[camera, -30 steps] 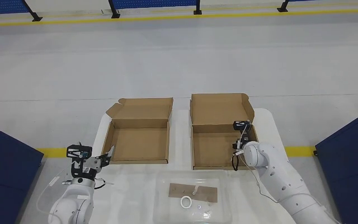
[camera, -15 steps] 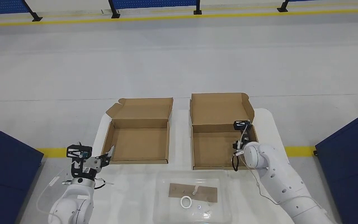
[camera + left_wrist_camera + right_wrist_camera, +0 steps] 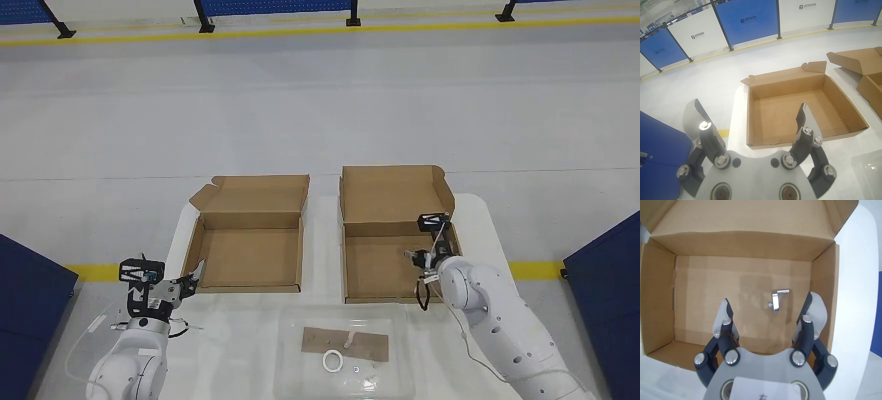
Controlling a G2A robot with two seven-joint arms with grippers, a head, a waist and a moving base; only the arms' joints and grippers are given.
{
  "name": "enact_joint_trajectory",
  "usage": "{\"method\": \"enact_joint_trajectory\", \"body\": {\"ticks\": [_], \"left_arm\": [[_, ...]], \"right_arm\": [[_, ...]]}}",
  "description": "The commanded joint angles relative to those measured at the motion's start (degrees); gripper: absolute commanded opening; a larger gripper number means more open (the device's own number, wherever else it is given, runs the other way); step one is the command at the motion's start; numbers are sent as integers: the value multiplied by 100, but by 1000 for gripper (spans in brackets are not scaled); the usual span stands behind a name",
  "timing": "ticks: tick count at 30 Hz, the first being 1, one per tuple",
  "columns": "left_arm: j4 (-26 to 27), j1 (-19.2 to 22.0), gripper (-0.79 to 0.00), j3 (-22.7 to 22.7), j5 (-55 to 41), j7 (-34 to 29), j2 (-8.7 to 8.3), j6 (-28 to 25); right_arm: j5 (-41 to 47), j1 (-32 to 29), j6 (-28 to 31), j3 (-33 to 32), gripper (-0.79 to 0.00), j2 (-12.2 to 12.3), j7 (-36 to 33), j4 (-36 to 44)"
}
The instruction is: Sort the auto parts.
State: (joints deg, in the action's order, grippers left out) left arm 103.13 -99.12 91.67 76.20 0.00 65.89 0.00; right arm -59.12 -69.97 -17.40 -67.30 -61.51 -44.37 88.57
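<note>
Metal part [image 3: 776, 301] in box [image 3: 659, 285], right hand [image 3: 768, 298] spread

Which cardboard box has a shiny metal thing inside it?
The right cardboard box, below the right end effector: a shiny metal part lies on its floor. The left cardboard box shows just bare floor.

The left pincer [image 3: 750, 103] hangs spread wide before an open cardboard box [image 3: 787, 85] on the table [image 3: 738, 117].

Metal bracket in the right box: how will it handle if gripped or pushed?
Metal bracket: polished, so probably rigid and slippery to grip. Lies flat on the right box floor, so likely slides rather than rolls.
</note>
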Motion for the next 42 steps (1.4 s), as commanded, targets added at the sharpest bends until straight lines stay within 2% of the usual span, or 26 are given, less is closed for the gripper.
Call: {"method": "enact_joint_trajectory", "body": {"ticks": [1,8,10,16,26,30,35,42], "left_arm": [[0,0,0,0,0,0,0,0],[0,0,0,0,0,0,0,0],[0,0,0,0,0,0,0,0],[0,0,0,0,0,0,0,0],[0,0,0,0,0,0,0,0],[0,0,0,0,0,0,0,0],[0,0,0,0,0,0,0,0],[0,0,0,0,0,0,0,0]], "right_arm": [[16,-6,-7,-9,0,0,13,7],[12,-20,40,4,0,-1,47,41],[-112,-142,305,-20,0,19,179,287],[-438,-600,1061,-316,0,131,-94,1211],[-440,-627,1088,-339,0,136,-103,1255],[-440,-613,1915,-224,0,158,-252,1543],[-139,-502,3205,-231,0,220,-1005,1789],[-36,-482,3335,-235,0,224,-1069,1783]]}}
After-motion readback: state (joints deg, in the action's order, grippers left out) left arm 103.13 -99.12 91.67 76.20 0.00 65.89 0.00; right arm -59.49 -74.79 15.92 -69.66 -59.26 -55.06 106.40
